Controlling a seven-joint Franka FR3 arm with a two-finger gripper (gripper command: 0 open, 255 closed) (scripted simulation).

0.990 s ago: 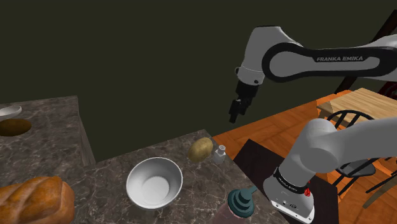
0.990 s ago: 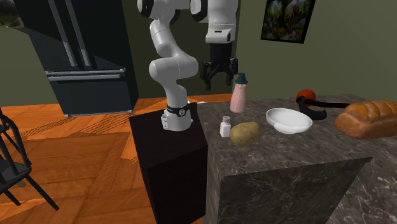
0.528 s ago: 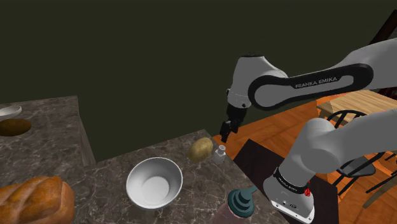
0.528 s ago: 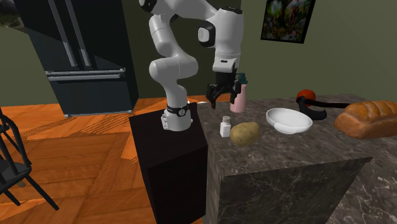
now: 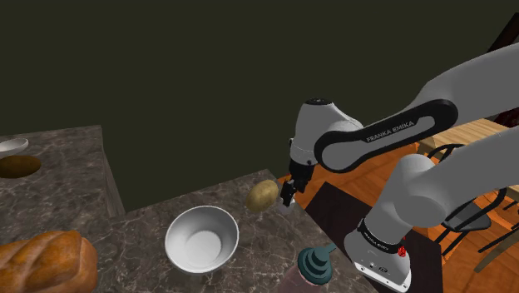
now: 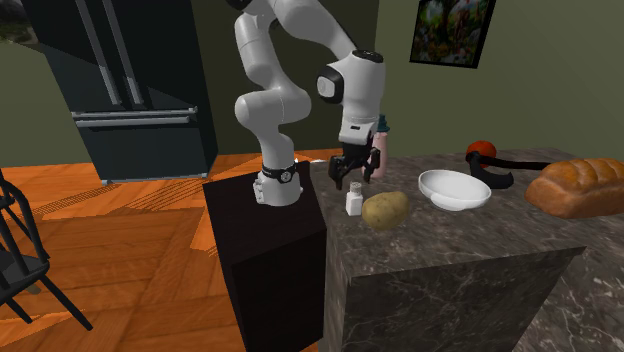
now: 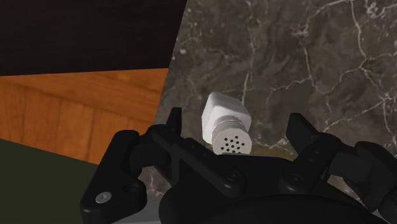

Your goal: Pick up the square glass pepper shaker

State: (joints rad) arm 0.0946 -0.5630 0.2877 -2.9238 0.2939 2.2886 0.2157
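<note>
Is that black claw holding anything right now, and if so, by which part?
Nothing is held. The gripper hangs open over the white pepper shaker, its fingers apart and not touching it.

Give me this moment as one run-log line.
phase: pre-grasp | fingers: open, above pepper shaker, no contact | pepper shaker: upright on counter, beside potato

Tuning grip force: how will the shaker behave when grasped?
The shaker looks small, so probably light. Its flat sides should sit steadily between the jaws, though the smooth surface may slip. Tall and narrow near the counter edge, it could tip if nudged.
</note>
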